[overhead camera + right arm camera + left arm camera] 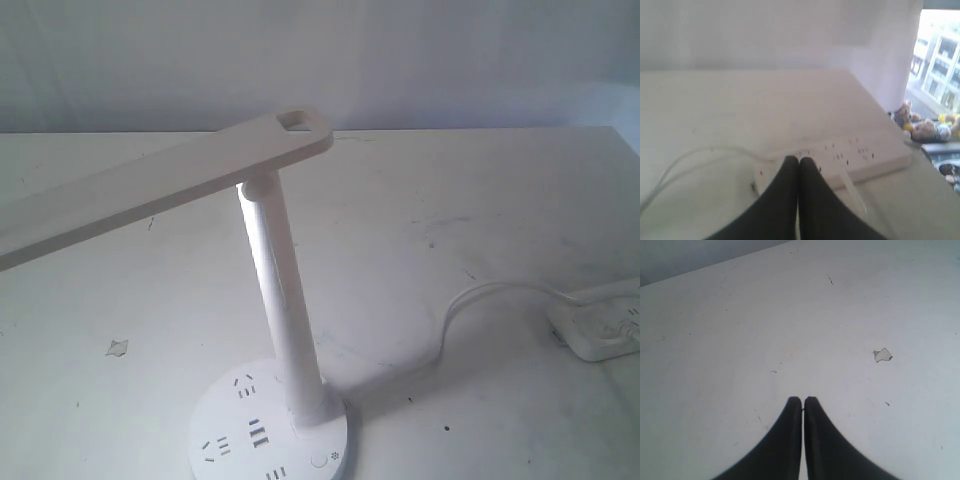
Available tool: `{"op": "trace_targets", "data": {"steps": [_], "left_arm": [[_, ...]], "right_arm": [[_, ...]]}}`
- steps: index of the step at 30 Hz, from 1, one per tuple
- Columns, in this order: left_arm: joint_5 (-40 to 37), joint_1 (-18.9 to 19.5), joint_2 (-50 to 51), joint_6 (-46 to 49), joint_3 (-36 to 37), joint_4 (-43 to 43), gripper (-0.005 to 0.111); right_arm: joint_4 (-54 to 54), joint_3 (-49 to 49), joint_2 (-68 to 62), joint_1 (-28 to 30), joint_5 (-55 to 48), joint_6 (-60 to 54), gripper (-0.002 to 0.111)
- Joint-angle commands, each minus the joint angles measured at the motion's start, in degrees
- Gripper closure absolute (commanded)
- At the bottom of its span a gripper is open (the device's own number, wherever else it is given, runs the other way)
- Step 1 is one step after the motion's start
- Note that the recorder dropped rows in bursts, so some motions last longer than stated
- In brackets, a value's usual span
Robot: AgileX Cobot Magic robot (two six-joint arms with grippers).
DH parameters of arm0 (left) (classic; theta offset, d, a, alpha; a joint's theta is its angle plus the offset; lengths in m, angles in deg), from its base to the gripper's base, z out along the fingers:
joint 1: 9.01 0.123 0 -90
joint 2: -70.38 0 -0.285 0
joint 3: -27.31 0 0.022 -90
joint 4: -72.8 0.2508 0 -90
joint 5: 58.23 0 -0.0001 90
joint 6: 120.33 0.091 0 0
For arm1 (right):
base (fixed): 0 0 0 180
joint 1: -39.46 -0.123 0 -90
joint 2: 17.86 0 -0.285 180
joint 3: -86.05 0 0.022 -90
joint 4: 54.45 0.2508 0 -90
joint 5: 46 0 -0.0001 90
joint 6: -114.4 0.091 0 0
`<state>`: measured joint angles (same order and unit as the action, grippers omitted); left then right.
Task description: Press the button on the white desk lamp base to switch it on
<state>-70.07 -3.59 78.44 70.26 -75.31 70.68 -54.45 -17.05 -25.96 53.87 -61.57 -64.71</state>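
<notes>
The white desk lamp base [230, 428] lies at the bottom middle of the exterior view, a flat disc with dark dash icons. Its slim post [283, 300] rises to a long flat arm [150, 190] reaching left. The button [319, 461], small and round with a sun mark beside it, sits on the disc's right edge. Neither gripper shows in the exterior view. My left gripper [803, 401] is shut over bare table, holding nothing. My right gripper [798, 161] is shut too, above the near end of a white power strip [840, 155].
The power strip [600, 325] lies at the right edge of the table, and its white cable [470, 300] curves toward the lamp. A small chip in the table surface [118, 347] lies left of the base. The table's right edge [890, 117] drops off beyond the strip.
</notes>
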Motion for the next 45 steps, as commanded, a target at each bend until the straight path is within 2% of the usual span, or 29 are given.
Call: {"op": "trace_targets", "data": {"steps": [1, 8, 45], "left_arm": [[0.22, 0.11, -0.27, -0.04, -0.16, -0.37, 0.106], [0.22, 0.11, -0.27, -0.04, -0.16, -0.37, 0.106], [0.22, 0.11, -0.27, -0.04, -0.16, -0.37, 0.106]], "right_arm": [[-0.47, 0.31, 0.32, 0.25, -4.17, -2.35, 0.108], [-0.67, 0.31, 0.32, 0.25, -4.44, -7.48, 0.108], [0.0, 0.31, 0.32, -0.04, -4.74, -6.69, 0.108]]}}
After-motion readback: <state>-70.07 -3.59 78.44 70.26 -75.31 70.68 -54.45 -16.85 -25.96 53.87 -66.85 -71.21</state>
